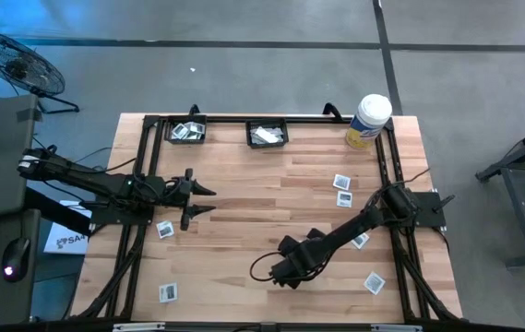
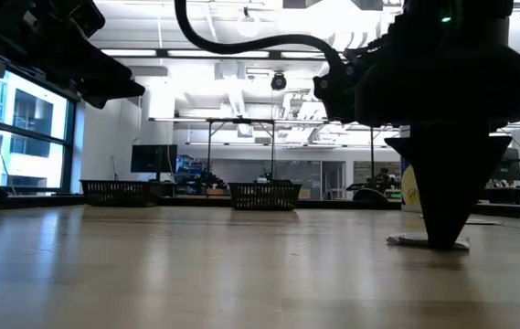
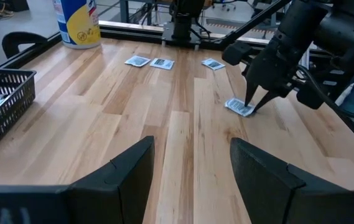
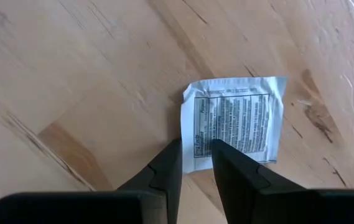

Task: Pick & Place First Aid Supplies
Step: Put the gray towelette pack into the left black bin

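A white square packet with dark print (image 4: 236,121) lies flat on the wooden table toward the near right; in the low view the packet (image 2: 415,242) shows as a thin sheet. My right gripper (image 4: 195,149) points down at its edge, open by a narrow gap, one fingertip over the packet and one over bare wood beside it. In the high view my right gripper (image 1: 285,270) hides the packet. My left gripper (image 1: 205,200) waits open and level above the table's left side, holding nothing. My right gripper stands from above with its fingertips (image 4: 221,151) astride the packet's printed edge (image 4: 196,134), near one corner. The packet lies flat on the table. I cannot tell whether the fingertips touch it.
Other packets lie loose on the table (image 1: 340,182) (image 1: 374,281) (image 1: 164,229) (image 1: 168,292). Two black baskets (image 1: 188,131) (image 1: 268,134) holding packets stand at the far edge. A white tub with a yellow label (image 1: 368,120) stands at the far right corner.
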You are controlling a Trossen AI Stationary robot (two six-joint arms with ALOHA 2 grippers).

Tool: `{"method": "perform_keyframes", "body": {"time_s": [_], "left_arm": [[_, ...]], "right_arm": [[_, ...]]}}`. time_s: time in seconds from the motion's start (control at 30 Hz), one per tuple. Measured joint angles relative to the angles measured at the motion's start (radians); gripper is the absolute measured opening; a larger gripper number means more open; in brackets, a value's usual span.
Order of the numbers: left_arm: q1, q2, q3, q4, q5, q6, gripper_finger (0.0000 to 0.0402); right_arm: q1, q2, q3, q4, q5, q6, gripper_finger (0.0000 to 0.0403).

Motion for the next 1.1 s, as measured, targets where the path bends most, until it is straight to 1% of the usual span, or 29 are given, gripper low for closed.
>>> {"method": "perform_keyframes", "body": {"time_s": [0.1, 0.17, 0.33, 0.4, 0.5, 0.57, 0.67, 0.77, 0.97, 1.1], "left_arm": [[0.0, 0.0, 0.0, 0.002, 0.0, 0.0, 0.0207], [0.0, 0.0, 0.0, 0.005, 0.0, 0.0, 0.0207], [0.0, 0.0, 0.0, 0.026, 0.003, 0.018, 0.0207], [0.0, 0.0, 0.0, 0.034, 0.028, 0.035, 0.0207], [0.0, 0.014, 0.0, 0.049, 0.084, 0.054, 0.0207], [0.0, 0.039, 0.0, 0.083, 0.128, 0.069, 0.0207], [-0.002, 0.101, 0.0, 0.169, 0.184, 0.104, 0.0207], [-0.023, 0.188, 0.0, 0.277, 0.216, 0.155, 0.0207], [-0.091, 0.392, 0.0, 0.53, 0.221, 0.323, 0.0207], [-0.11, 0.51, 0.001, 0.654, 0.225, 0.403, 0.0207]], "right_arm": [[0.0, 0.0, -0.005, -0.002, 0.013, -0.006, 0.0079], [0.0, 0.001, -0.006, 0.002, 0.016, -0.024, 0.0068], [-0.007, 0.002, -0.006, 0.011, 0.006, -0.047, 0.0015], [-0.008, 0.002, -0.006, 0.013, 0.001, -0.049, 0.0005], [-0.008, 0.004, 0.004, 0.011, 0.0, -0.048, 0.0008], [-0.008, 0.007, 0.019, 0.003, -0.002, -0.058, 0.0003], [-0.008, 0.013, 0.052, -0.004, -0.002, -0.086, 0.0003], [-0.01, 0.012, 0.097, 0.003, -0.011, -0.121, 0.0001], [-0.012, 0.011, 0.203, -0.019, -0.03, -0.182, 0.0001], [-0.027, 0.01, 0.296, -0.045, -0.025, -0.243, 0.0001]]}}
